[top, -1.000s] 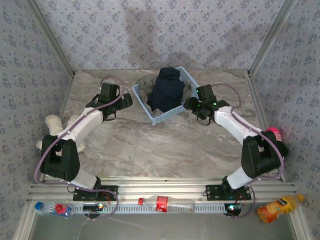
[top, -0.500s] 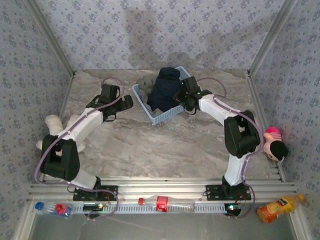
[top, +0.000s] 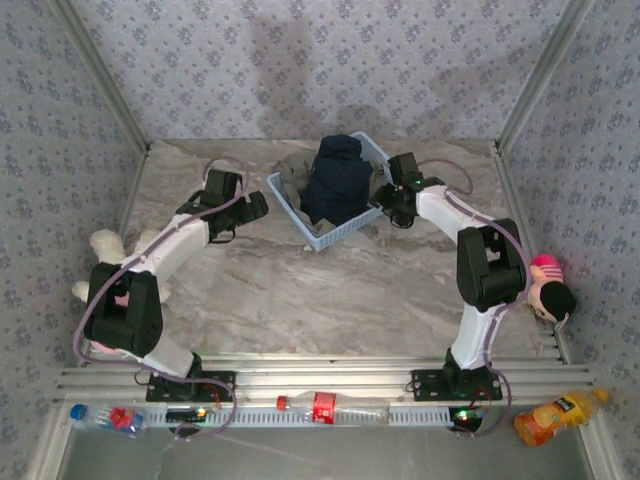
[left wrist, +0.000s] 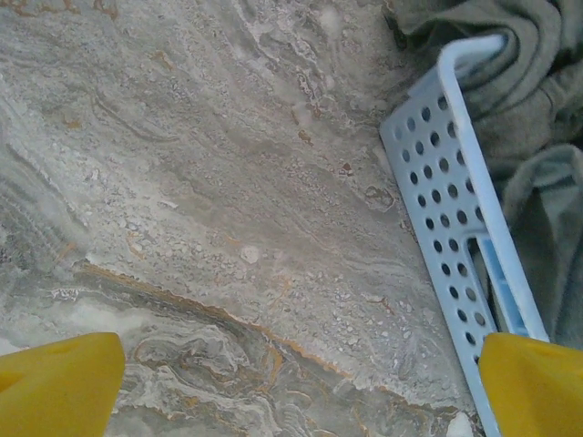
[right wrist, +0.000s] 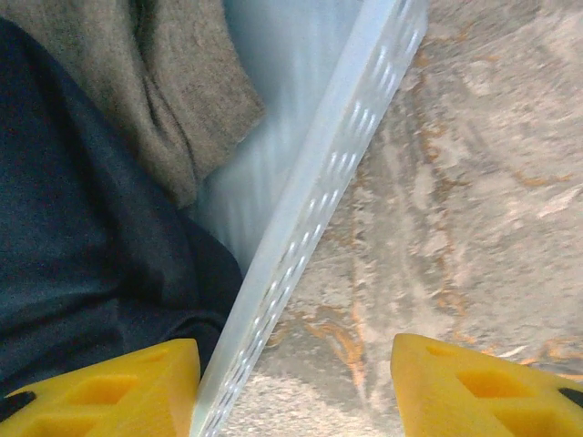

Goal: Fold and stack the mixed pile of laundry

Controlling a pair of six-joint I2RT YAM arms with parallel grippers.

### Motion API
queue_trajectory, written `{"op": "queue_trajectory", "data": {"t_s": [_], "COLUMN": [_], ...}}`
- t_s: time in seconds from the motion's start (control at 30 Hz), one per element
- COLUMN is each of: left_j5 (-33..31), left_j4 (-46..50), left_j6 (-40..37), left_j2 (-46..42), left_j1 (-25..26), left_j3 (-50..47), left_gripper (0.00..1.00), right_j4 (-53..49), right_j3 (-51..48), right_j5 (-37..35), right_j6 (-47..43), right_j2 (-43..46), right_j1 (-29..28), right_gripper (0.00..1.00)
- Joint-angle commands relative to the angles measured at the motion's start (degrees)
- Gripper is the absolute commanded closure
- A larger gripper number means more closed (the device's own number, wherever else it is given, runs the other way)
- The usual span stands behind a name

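The large dark navy T-shirt [top: 337,182] is heaped in the light blue perforated plastic basket [top: 340,232] at the upper centre of the overhead frame, on the grey marbled tabletop [top: 320,290]; the smaller grey-olive garment [top: 293,172] is bunched at the basket's upper left, beside the T-shirt; the left hand [top: 256,205] is released, its fingers spread wide, just left of the basket over bare tabletop; the right hand [top: 384,200] is released at the basket's right wall, its yellow fingers [right wrist: 109,391] being set either side of the rim; no cloth is grasped.
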State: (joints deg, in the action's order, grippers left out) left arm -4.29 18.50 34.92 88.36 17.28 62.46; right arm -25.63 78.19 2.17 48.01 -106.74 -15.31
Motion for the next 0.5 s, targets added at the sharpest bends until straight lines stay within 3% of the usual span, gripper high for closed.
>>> {"op": "queue_trajectory", "data": {"t_s": [0.0,0.27,0.37,0.47], "left_j5": [0.16,0.07,0.14,0.50], "left_j4": [2.55,3.33,3.98,4.65], "left_j6": [1.82,3.25,3.22,3.36], "left_j2": [0.98,1.22,1.97,3.18], "left_j1": [0.08,1.06,1.87,2.55], "left_j3": [2.02,2.83,4.23,6.15], "left_gripper": [0.00,0.00,0.00,0.00], "right_j4": [-7.06,-14.92,-16.70,-16.74], "right_j3": [-1.40,5.07,7.59,8.13], "right_j5": [-2.43,-4.47,-4.74,-6.25], "right_j6": [-4.84,-20.99,-22.79,-23.78], "right_j2": [0.82,-0.41,0.61,3.88], "right_j1": [4.13,18.86,20.96,19.20], "right_gripper": [0.42,0.46,0.46,0.47]}}
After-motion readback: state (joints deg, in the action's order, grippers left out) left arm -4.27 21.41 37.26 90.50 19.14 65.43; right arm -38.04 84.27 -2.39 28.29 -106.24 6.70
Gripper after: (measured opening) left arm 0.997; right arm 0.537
